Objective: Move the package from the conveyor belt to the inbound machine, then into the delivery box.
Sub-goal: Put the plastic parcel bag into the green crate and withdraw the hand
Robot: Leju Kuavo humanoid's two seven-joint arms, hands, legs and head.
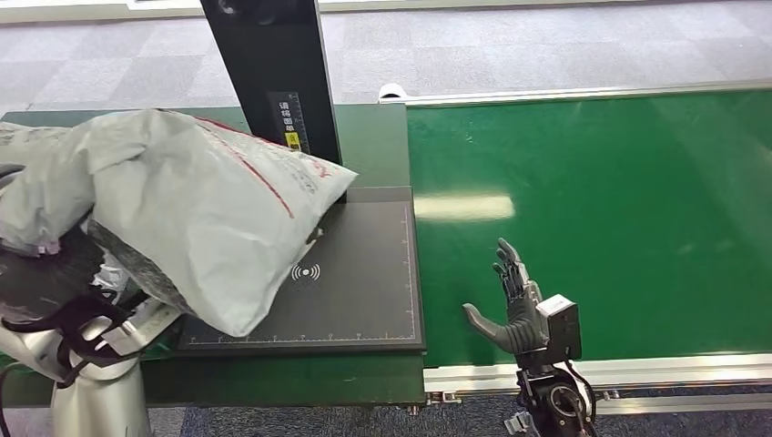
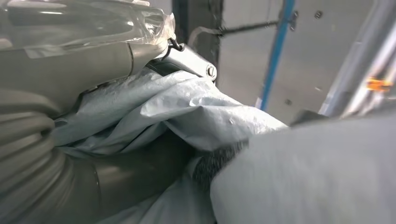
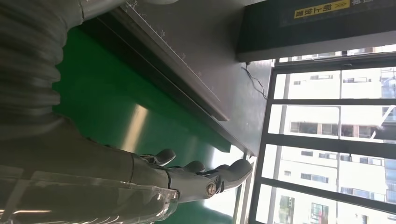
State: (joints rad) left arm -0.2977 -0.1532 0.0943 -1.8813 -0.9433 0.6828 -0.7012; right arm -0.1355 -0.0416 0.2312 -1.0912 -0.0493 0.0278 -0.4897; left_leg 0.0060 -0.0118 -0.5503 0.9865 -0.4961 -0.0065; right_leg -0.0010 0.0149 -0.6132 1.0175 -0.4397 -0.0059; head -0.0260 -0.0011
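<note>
Black post behind gripped package

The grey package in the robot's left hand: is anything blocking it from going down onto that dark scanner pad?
Nothing visible does. The package hangs tilted over the dark pad, whose bare part holds nothing. The black post stands behind the pad, not on it, beside the package's far corner. The right hand is off over the green belt.
</note>
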